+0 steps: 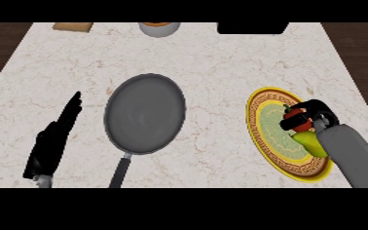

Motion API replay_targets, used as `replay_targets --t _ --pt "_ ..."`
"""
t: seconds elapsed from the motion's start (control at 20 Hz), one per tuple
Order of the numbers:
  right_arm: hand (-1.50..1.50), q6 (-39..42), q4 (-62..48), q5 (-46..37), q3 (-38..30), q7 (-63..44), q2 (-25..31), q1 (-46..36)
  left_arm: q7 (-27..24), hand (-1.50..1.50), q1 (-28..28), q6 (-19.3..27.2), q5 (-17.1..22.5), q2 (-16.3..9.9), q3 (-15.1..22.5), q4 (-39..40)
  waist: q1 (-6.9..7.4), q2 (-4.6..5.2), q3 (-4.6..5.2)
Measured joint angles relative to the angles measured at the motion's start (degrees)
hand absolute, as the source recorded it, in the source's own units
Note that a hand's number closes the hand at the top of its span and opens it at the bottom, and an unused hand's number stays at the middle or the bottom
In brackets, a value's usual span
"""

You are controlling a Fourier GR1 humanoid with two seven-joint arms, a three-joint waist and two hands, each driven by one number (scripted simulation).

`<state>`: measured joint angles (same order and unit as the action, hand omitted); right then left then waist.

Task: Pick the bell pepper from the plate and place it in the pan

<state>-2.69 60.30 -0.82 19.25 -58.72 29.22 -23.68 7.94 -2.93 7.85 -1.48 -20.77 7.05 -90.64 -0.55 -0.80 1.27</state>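
Head view: right hand closed around the pepper on the plate

The right hand (310, 114) had its fingers curled round the red bell pepper (298, 123), which sat over the yellow plate (260, 108). A yellow-green piece (307, 141) lay just beneath the hand. The grey pan (144, 112) stood well to that hand's left on the surface (215, 68). Farther left, the left hand (56, 136) rested with fingers straight, holding nothing.

The right hand (307, 115) is seen at the right, fingers curled round the bell pepper (296, 123), grey forearm running in from the lower right corner. The left hand (56, 136) is held open at lower left, fingers straight, pointing up.
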Motion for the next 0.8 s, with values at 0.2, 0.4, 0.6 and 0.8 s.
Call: replay_targets --t 0.2,0.4,0.6,0.8 --pt "1.50 1.10 7.82 -8.02 10.44 1.60 -2.27 0.93 -0.49 0.00 -0.24 -0.07 -0.31 0.30 0.29 0.70 0.14 -0.32 0.03" --pt "1.50 -0.14 17.35 -17.21 18.73 1.68 -1.68 4.18 -0.86 0.00 -0.92 0.04 -0.31 0.22 -0.35 1.05 -0.50 -0.33 -0.44" --pt "1.50 -3.66 26.68 -27.45 22.20 0.36 0.43 4.59 -0.86 0.00 -1.53 0.50 -0.90 0.41 -0.39 0.79 -0.81 -0.18 -0.90" --pt "1.50 -7.03 33.90 -39.11 24.06 0.85 2.19 1.59 -0.27 0.00 -1.50 0.68 -1.09 0.54 -0.46 0.28 -0.82 -0.25 -1.07"
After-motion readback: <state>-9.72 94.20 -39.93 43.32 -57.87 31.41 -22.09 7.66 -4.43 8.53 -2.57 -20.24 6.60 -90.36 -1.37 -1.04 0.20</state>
